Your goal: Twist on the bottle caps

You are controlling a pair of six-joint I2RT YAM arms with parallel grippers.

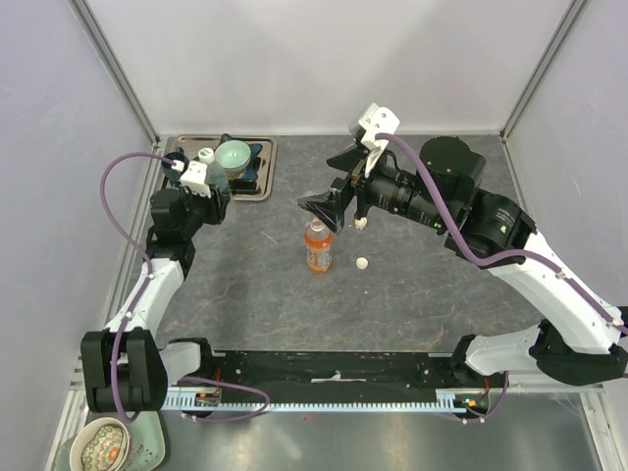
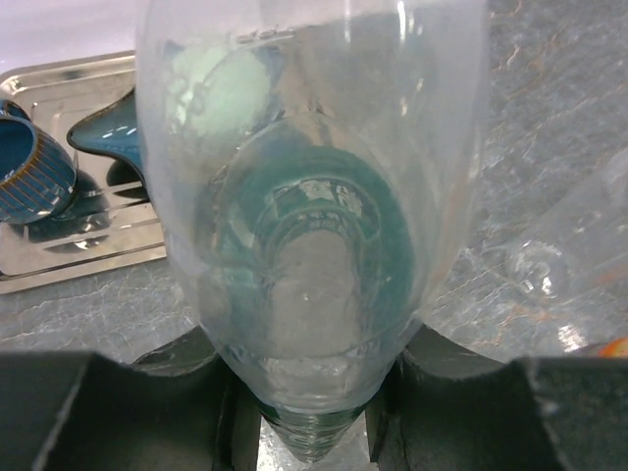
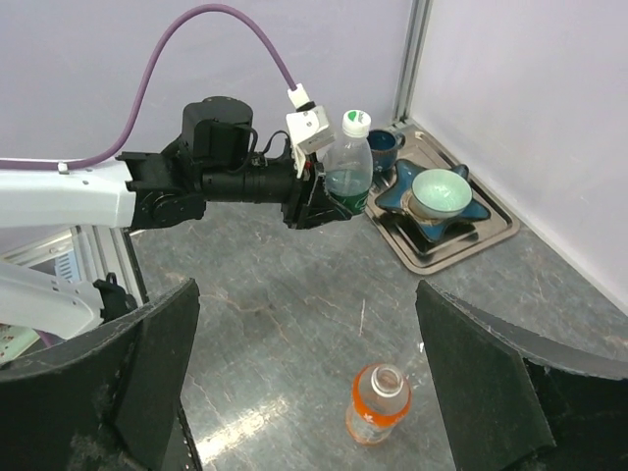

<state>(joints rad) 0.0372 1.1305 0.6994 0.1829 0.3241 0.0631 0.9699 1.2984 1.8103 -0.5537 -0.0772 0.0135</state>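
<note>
Right wrist: left pincer (image 3: pixel 317 203) grips clear bottle (image 3: pixel 346 169); right pincer (image 3: pixel 306 294) gapes.

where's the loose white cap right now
In the top view, the loose cap lies on the table near its centre, just right of the orange bottle.

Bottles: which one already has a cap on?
The clear bottle held by the left gripper: a white cap tops it. The orange bottle on the table is open-mouthed, a loose cap beside it.
</note>
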